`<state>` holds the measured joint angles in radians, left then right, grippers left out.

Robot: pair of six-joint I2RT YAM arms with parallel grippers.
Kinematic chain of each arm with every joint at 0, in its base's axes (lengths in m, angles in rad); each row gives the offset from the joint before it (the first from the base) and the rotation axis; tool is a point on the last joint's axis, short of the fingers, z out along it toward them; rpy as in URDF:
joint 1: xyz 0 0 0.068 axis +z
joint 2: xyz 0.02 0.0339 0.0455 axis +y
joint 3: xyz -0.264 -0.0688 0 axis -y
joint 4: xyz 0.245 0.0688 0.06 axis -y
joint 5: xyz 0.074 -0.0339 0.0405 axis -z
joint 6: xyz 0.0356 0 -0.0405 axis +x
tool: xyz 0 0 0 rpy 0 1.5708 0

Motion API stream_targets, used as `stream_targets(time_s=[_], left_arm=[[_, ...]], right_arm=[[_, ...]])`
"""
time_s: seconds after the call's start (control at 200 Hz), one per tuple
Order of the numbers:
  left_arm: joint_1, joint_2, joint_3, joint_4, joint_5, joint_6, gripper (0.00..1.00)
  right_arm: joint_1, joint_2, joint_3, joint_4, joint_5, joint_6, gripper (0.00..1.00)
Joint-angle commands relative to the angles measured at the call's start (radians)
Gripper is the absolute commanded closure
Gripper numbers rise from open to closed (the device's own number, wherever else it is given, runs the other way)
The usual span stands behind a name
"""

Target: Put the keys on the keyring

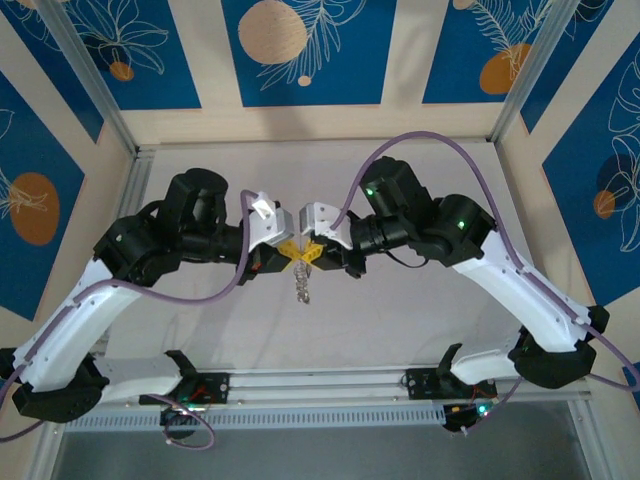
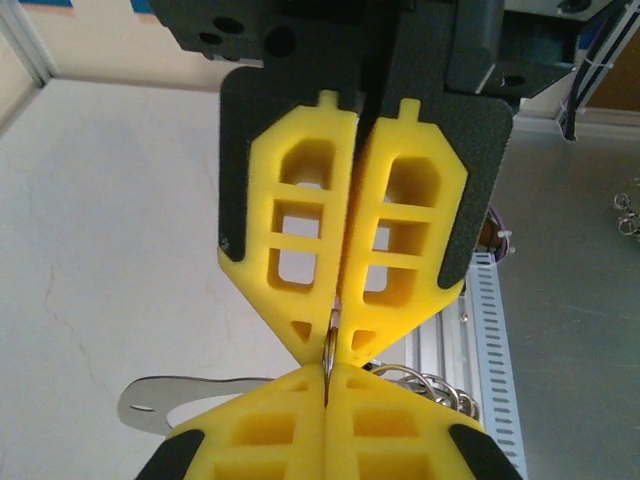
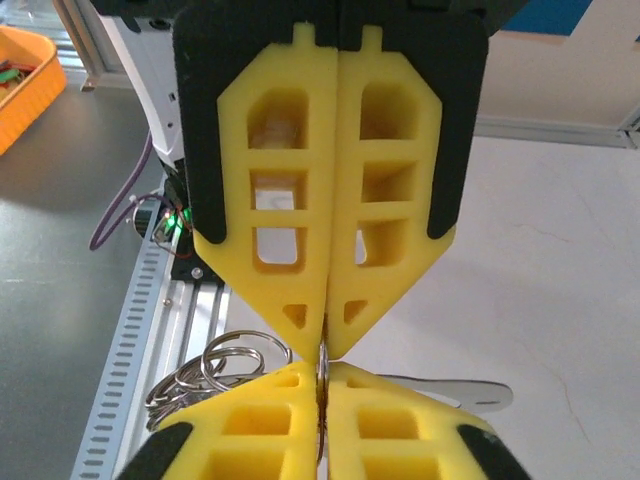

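**Top external view.** The left gripper (image 1: pixel 292 250) and the right gripper (image 1: pixel 312 250) meet tip to tip above the pale table (image 1: pixel 400 320). Their yellow foam fingers touch. A short string of small silvery split rings (image 1: pixel 303 283) hangs straight down from the left gripper's tips. The grip itself is too small to judge here.

**Left wrist view.** The left gripper (image 2: pixel 327 375) is at the bottom edge with its fingers pressed flat together. Between its tips stands the thin grey metal keyring (image 2: pixel 328 350), seen edge-on and nipped there. The right gripper (image 2: pixel 335 330) faces the left gripper from directly above. Its fingers are drawn in to a hairline slit and its tips are closed on the same ring edge. A flat, pale-silver metal key (image 2: pixel 170 400) with a small hole sticks out sideways from behind the left gripper, on its left. The split rings (image 2: pixel 430 385) bunch just beside the left gripper on its right. Whether the key is threaded on the keyring cannot be told.

**Right wrist view.** The right gripper (image 3: pixel 322 378) is clenched on the keyring (image 3: pixel 322 360). The left gripper (image 3: pixel 325 335) is above it, its fingers tight together on the same edge. The split rings (image 3: pixel 215 365) lie below and left of the left gripper. The key (image 3: pixel 465 392) lies below and right of it.
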<state>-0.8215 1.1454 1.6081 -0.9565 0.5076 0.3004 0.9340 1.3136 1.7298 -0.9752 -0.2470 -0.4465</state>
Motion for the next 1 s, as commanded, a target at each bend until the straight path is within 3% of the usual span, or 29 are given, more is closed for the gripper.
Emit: stream_targets(time_s=[0.0, 0.185, 0.355, 0.57, 0.995], left_arm=[[-0.002, -0.051, -0.027, 0.080, 0.003, -0.026, 1.00], [-0.002, -0.089, -0.076, 0.176, 0.040, -0.084, 1.00], [-0.002, -0.110, -0.097, 0.210, 0.063, -0.110, 1.00], [-0.002, -0.117, -0.099, 0.226, 0.073, -0.120, 1.00], [-0.002, -0.130, -0.152, 0.352, 0.118, -0.168, 1.00]], right_arm=[[-0.008, -0.042, -0.025, 0.049, -0.053, 0.029, 0.81], [-0.026, -0.060, -0.076, 0.073, -0.072, 0.071, 0.79], [-0.043, -0.091, -0.116, 0.121, -0.097, 0.087, 0.85], [-0.061, -0.093, -0.131, 0.143, -0.125, 0.099, 1.00], [-0.075, -0.061, -0.167, 0.199, -0.192, 0.127, 1.00]])
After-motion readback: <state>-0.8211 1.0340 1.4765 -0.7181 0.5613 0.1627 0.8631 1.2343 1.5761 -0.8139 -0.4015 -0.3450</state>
